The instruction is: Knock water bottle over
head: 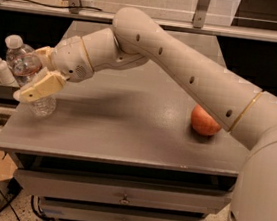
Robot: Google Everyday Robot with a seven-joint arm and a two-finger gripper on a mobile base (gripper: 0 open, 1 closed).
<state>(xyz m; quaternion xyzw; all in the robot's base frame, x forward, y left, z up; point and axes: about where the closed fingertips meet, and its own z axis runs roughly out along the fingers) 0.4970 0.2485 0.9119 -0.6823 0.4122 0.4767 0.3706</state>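
Note:
The water bottle [24,61], clear ribbed plastic with a white cap, stands at the table's left edge and leans to the left, its base [43,106] still on the tabletop. My gripper [36,70] is at the bottle, open, with one cream finger [40,86] in front of it and the other behind it. The fingers straddle the bottle's middle and hide part of its body. The arm reaches in from the right across the table.
A red apple [205,121] lies on the right of the grey table [126,131], next to the arm. A small white pump dispenser [1,69] stands beyond the left edge. Drawers [125,199] are under the tabletop. Cables lie on the floor at left.

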